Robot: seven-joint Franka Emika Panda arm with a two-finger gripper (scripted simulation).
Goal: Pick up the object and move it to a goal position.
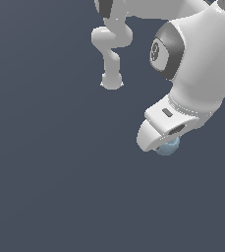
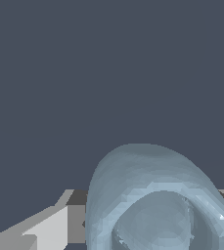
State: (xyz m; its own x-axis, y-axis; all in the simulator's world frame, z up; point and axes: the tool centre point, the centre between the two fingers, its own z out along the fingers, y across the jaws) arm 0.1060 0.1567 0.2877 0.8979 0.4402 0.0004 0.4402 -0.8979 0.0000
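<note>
You are looking at a plain, flat, dark slate-grey ground that fills the whole scene; it carries no markings, and nothing shows where floor ends and backdrop begins.

The largest thing you see is the 1 white Panda arm, which comes in from the exterior view's upper right. Its thick last link has a dark grey round joint cap, and farther off, toward the top middle, its bent rear links run to a small round base.

At the arm's low end sits the white gripper, angled toward the exterior view's lower left. Its hand body hides the fingertips in the exterior view.

Smallest is the object, a pale blue-grey, slightly glossy rounded thing. Only a small part of it peeks out just under the hand in the exterior view. In the wrist view the object looms very close, with 1 grey-white finger on each side of it, the left one touching its edge. The opposite finger is mostly hidden, so you cannot tell whether the jaws pinch the object or merely flank it.
</note>
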